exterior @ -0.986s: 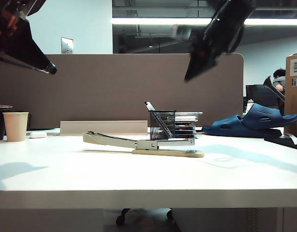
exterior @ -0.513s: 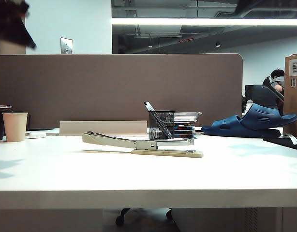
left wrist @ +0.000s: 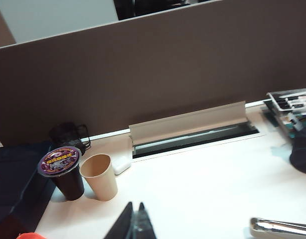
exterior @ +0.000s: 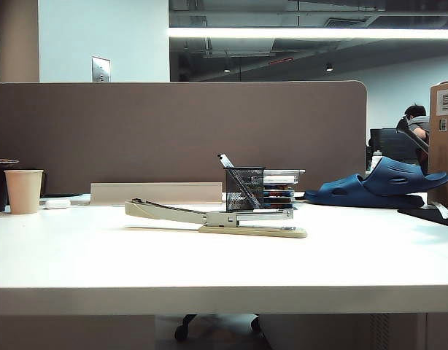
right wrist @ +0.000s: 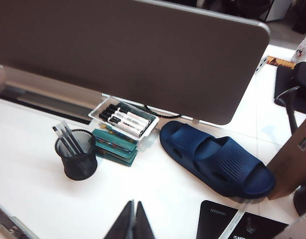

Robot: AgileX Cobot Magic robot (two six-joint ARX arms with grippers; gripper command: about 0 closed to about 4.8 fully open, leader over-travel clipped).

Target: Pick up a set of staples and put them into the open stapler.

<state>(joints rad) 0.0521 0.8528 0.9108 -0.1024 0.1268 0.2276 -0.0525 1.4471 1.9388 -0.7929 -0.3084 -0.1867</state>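
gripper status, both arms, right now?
Left gripper: shut, holding nothing visible, above the table near the paper cup.
Right gripper: shut, empty, above the table near the blue slipper.

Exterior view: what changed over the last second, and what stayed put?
Both arms rose out of the top of the exterior view. Each now shows only in its wrist view: the left hand and the right hand hang above the table, fingertips together, holding nothing. The stapler, mesh pen cup and paper cup stayed put.
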